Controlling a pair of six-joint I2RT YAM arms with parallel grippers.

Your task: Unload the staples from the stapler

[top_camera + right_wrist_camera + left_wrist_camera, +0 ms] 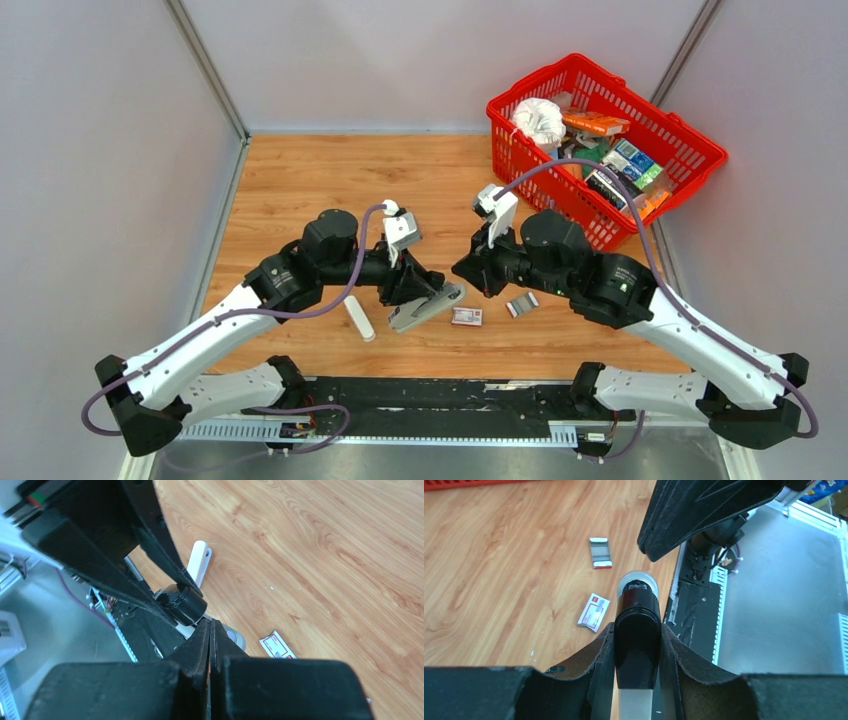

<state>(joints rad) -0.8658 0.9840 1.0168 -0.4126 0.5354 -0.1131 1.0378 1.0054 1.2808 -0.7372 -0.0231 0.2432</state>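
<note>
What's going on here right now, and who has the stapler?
The left gripper is clamped on the stapler near the front of the wooden table. The right gripper is shut, its tips right by the stapler's end, with nothing visible between them. A short silver strip, apparently staples, a small red-and-white box and a white piece lie loose on the table.
</note>
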